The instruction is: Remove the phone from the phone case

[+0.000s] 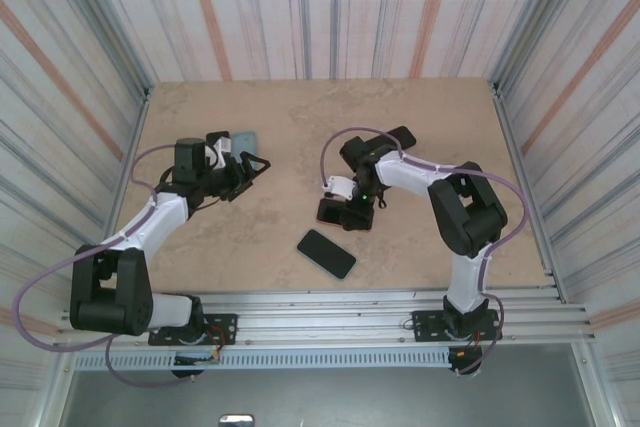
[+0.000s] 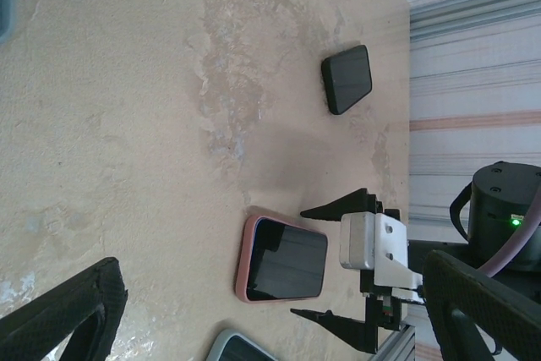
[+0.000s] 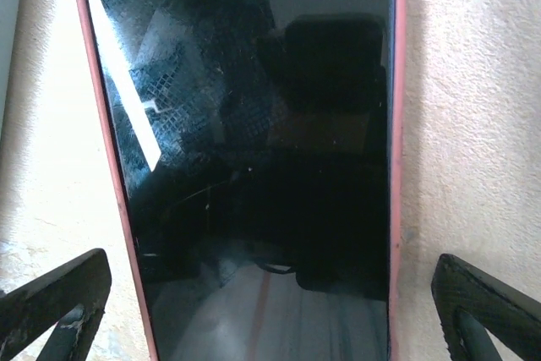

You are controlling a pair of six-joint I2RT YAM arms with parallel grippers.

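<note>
Right fingers (image 3: pixel 63 298) spread wide, straddling the phone (image 3: pixel 254 166), which lies flat on the table (image 3: pixel 473 82) in its pink phone case (image 3: pixel 395 124), long axis nine-to-three between them. Left fingers (image 2: pixel 72 306), also wide, hang well apart toward nine o'clock.

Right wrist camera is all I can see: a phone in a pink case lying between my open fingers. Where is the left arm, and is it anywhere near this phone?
Observer: The left gripper is open over the far left part of the table, well apart from the pink-cased phone.
Operator: Okay. Is any other phone lying close to mine?
Observer: Yes. A black phone lies flat on the table just beside it, on the side nearer the arm bases.
</note>
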